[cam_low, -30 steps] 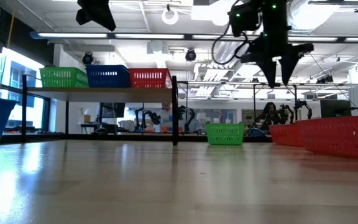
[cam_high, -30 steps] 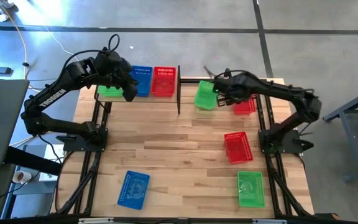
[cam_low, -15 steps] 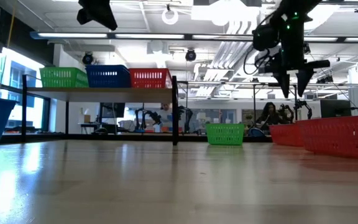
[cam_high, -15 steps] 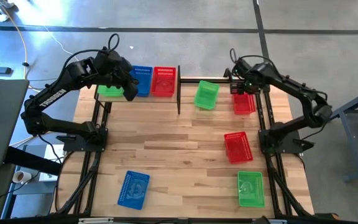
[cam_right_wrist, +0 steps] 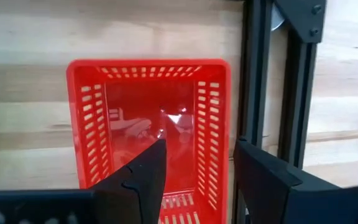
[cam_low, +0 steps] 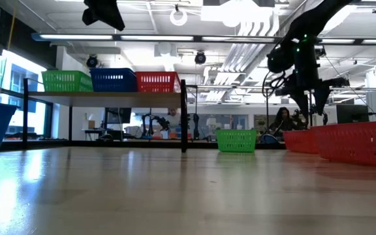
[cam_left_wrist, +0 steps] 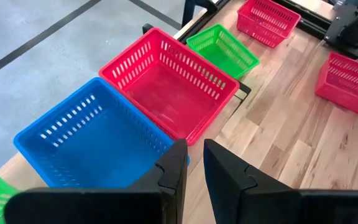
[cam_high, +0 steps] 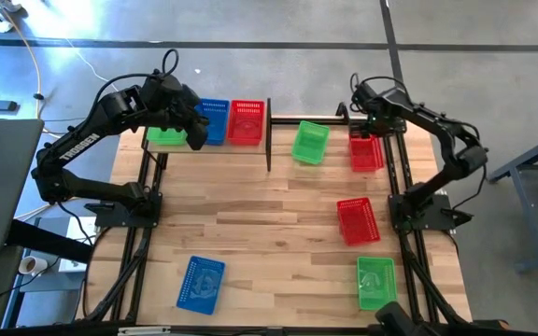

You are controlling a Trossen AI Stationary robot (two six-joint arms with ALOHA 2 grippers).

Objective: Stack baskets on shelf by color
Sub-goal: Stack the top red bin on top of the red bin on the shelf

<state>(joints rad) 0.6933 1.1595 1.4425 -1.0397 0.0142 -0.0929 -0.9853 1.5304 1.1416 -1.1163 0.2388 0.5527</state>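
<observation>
Right gripper (cam_high: 370,124) hangs partly open over the far-right red basket (cam_high: 366,153) on the table; light, stiff mesh, best pinched by one rim wall. Left gripper (cam_left_wrist: 191,165) hovers nearly closed, empty, above the shelf (cam_high: 215,145).

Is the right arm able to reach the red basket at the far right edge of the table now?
Probably yes. The right gripper hangs directly over that red basket with jaws open, and nothing lies between them.
</observation>
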